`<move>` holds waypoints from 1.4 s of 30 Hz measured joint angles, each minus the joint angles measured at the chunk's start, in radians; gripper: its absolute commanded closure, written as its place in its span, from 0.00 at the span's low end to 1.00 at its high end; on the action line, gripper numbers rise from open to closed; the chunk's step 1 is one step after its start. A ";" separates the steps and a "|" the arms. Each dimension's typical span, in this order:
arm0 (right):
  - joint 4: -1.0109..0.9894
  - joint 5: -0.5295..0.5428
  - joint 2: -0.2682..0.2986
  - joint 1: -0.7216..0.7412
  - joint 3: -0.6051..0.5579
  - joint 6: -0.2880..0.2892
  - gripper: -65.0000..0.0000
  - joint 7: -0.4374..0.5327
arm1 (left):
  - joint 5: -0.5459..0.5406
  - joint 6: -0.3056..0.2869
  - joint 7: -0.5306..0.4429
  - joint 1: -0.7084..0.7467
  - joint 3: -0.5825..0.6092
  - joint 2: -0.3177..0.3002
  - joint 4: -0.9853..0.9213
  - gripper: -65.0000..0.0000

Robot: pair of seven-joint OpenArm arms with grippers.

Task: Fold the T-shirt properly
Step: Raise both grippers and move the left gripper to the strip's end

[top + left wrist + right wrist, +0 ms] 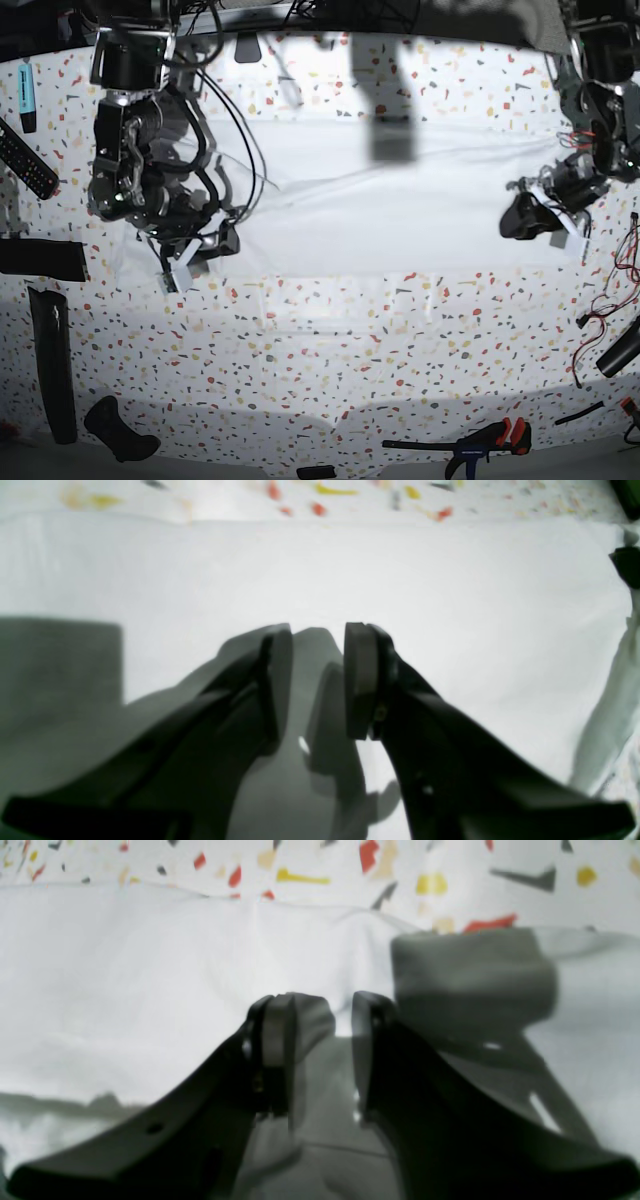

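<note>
The T-shirt [380,200] lies spread flat and white across the far middle of the speckled tabletop [350,350]. My right gripper [222,242] hovers at the shirt's left edge in the base view. In the right wrist view this right gripper [322,997] is open just above the T-shirt [125,965], with only cloth and shadow in the gap. My left gripper [518,215] sits over the shirt's right edge. Seen from the left wrist, the left gripper [318,630] is open too, low over the smooth T-shirt [450,580], holding nothing.
A remote [25,160] and a blue marker [27,95] lie at the far left, above two long black items [40,258] [55,365]. A clamp [480,445] lies at the front right. Cables [625,260] hang at the right edge.
</note>
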 measured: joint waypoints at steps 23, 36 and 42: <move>0.365 0.208 -0.016 0.041 0.000 -0.012 0.70 -0.255 | -0.286 0.079 0.319 -0.073 0.001 -0.137 0.370 0.70; 0.396 0.365 -0.015 0.038 0.000 -0.012 0.63 -0.496 | -0.163 0.117 0.536 -0.075 0.001 -0.221 0.356 0.30; 0.400 0.368 -0.015 0.027 0.000 -0.011 0.56 -0.496 | -0.233 0.116 0.559 -0.043 0.001 -0.237 0.224 0.31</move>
